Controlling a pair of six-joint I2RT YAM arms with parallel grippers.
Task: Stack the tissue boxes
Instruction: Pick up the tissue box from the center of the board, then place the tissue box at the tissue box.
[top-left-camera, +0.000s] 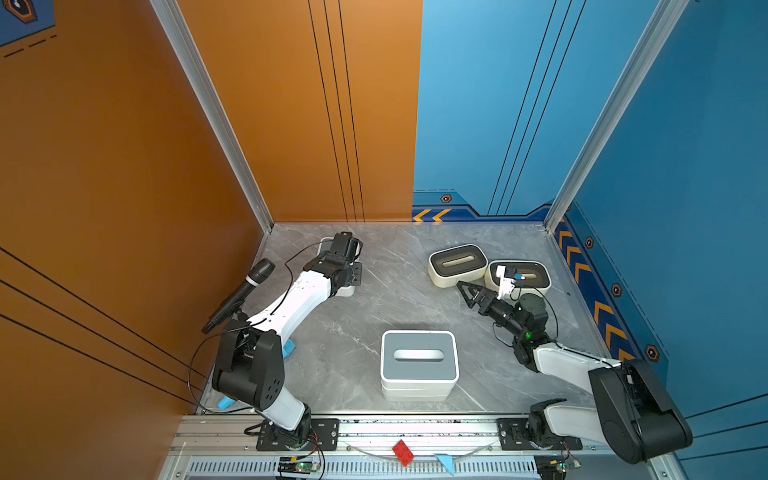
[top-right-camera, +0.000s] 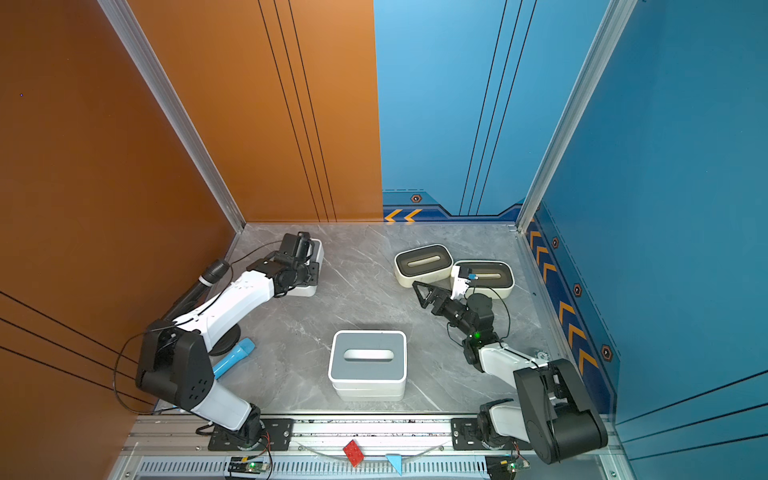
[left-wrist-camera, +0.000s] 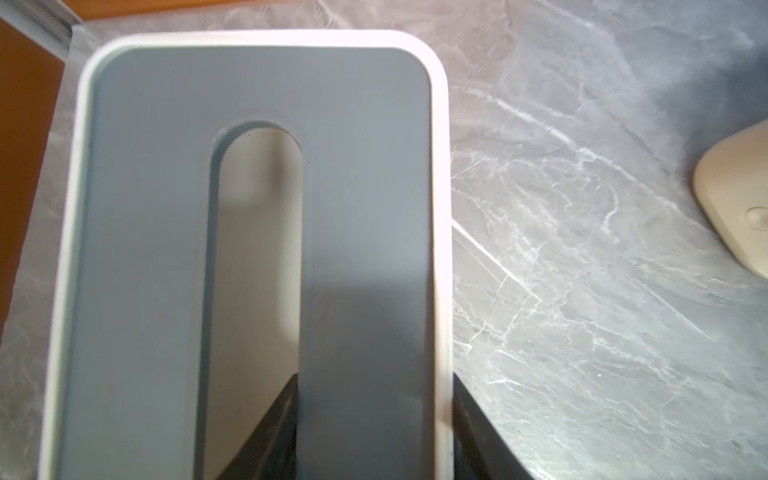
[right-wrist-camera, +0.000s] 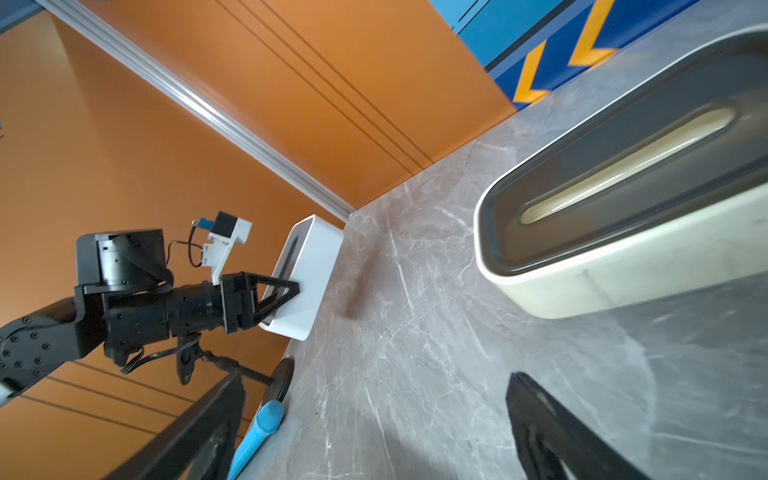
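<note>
Nearest the top camera runs the front rail, with a red brick lying on it. Just beyond, on the near middle of the tabletop, stands the stack of white tissue boxes with a grey lid uppermost. At least two white edges show beneath that lid.

At the far left corner, the left hand is clamped on one long wall of a grey-lidded box. One finger reaches down through the oval slot and the other presses outside the rim. Whether this box has cleared the tabletop cannot be told.

Because the pinch sits off-centre, the box will likely want to tip. The box should come straight up, travel slowly and level, and probably turn about a quarter so its slot lines up with the one on the stack. It should then settle rim onto rim before the hand lets go.

The right hand is spread wide and empty. It hovers just in front of the near cream box, which sits just beside the far cream box at the far right.
</note>
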